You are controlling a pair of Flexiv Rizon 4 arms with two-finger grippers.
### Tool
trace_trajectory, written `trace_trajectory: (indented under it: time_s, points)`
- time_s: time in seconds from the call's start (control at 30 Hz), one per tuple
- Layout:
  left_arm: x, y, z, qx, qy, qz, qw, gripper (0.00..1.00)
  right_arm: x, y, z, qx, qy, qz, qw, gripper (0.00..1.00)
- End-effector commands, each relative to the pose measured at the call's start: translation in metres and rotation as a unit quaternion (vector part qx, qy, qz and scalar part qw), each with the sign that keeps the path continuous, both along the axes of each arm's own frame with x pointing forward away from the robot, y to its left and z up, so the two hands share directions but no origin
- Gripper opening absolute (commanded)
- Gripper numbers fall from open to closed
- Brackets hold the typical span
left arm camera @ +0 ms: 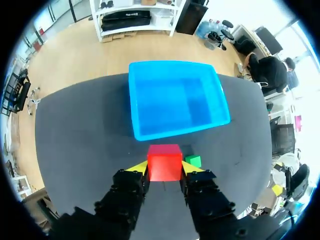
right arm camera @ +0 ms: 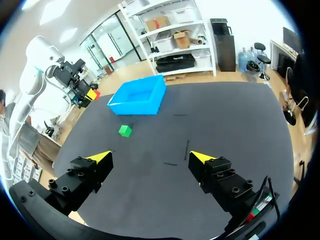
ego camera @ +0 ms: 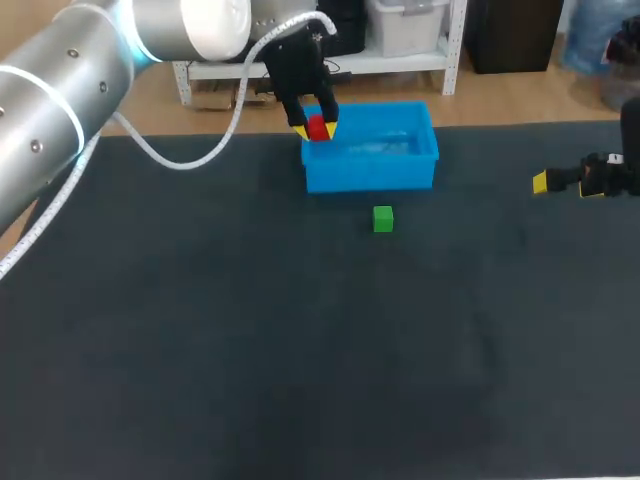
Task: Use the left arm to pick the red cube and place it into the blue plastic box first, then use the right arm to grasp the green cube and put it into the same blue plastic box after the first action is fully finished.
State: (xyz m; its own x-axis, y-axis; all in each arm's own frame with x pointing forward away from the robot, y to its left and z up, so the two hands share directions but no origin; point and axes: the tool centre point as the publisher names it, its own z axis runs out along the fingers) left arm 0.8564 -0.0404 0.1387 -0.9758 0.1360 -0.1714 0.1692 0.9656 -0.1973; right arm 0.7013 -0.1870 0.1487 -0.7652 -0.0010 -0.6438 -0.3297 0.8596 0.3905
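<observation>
Head view has the red cube [ego camera: 318, 128] up off the table, pinched in the left gripper [ego camera: 316, 130], right at the 10 o'clock corner of the blue plastic box [ego camera: 370, 178]. Both yellow tips press on opposite flat faces, so that claw is clenched on the cube.

My guess is it's light and rigid. It's a small solid-looking block with smooth sides, so it won't squash but could slide if the squeeze is off-centre. Flat opposite faces, near the middle, is where I'd hold it, and that looks like what's happening.

The green cube [ego camera: 383, 219] sits alone on the dark table [ego camera: 200, 350] at the box's 6 o'clock, near but apart from its front wall. Same deal for that one, I reckon.

The right gripper [right arm camera: 151, 156] hangs way out at 3 o'clock, fingers spread wide with nothing between them.

Hard to call: whether the red cube is actually over the box's inside or just outside its rim. The wrist view puts the box ahead of the fingers, and I can't judge the height. The cube's underside is hidden, and the head view cuts off most of the right claw.
</observation>
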Motion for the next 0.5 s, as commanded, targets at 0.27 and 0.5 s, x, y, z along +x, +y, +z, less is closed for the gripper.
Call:
trace_trajectory:
  time_s: [0.27,0.5]
  points:
    - [0.021,-0.002,0.009,-0.001,-0.027,-0.014,1.000,0.00,0.000,0.000,0.000,-0.001,0.000,-0.001,1.000,1.00]
    - [0.036,-0.003,0.012,-0.002,-0.038,-0.018,0.999,0.00,0.000,0.000,0.000,-0.001,0.000,-0.001,1.000,1.00]
